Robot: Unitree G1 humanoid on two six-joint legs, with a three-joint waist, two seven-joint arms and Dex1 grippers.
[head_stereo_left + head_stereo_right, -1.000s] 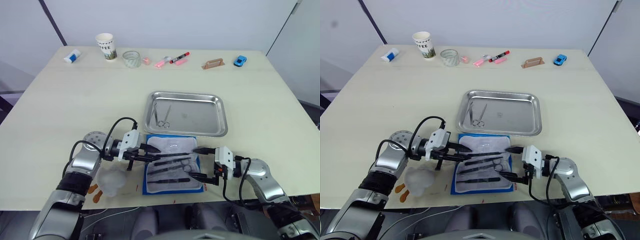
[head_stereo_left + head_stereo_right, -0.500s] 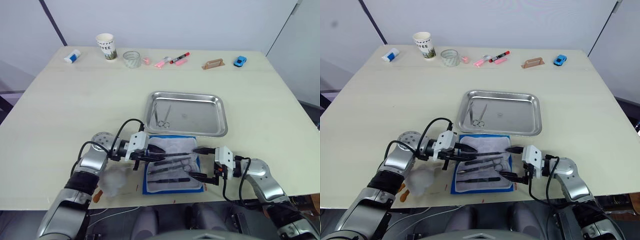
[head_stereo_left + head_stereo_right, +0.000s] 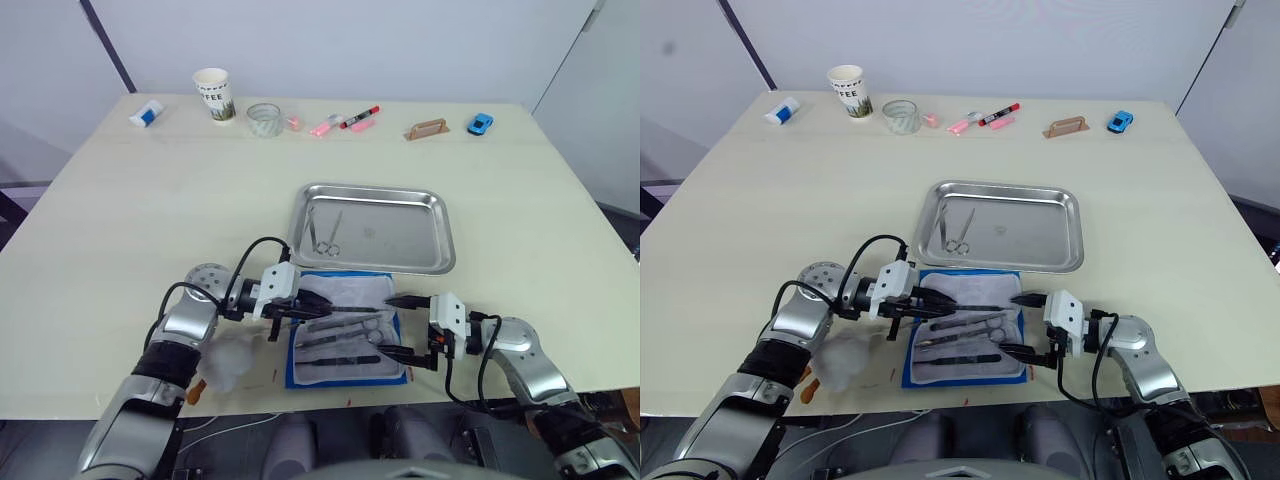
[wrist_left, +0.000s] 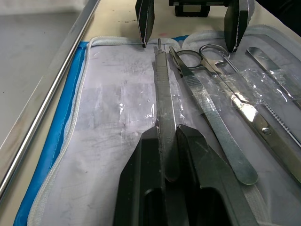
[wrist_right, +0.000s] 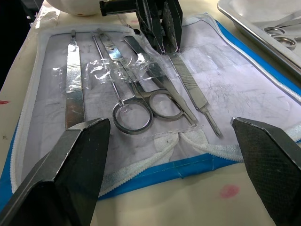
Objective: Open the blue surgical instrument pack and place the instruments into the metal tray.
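The blue surgical instrument pack [image 3: 350, 287] lies open on the table, just in front of the metal tray [image 3: 400, 230]. Several instruments [image 3: 345, 338] rest on its whitish lining. Scissors [image 3: 331, 236] and a thin tweezer lie in the tray's left part. My left gripper [image 4: 168, 141] is over the pack's left side, shut on a flat straight instrument [image 4: 163, 84] that still lies on the lining. At the pack's right edge my right gripper [image 5: 168, 123] stands wide open, its fingers [image 5: 75, 165] straddling the ring handles [image 5: 148, 110].
A white plush [image 3: 225, 360] sits left of the pack by my left arm. Along the far edge are a small bottle [image 3: 145, 112], a paper cup [image 3: 212, 93], a clear jar [image 3: 263, 118], markers [image 3: 345, 120], a tan holder [image 3: 426, 128] and a blue toy car [image 3: 481, 122].
My left gripper has stayed over the pack, and its fingers have closed around the flat instrument. The right gripper has stayed where it was.
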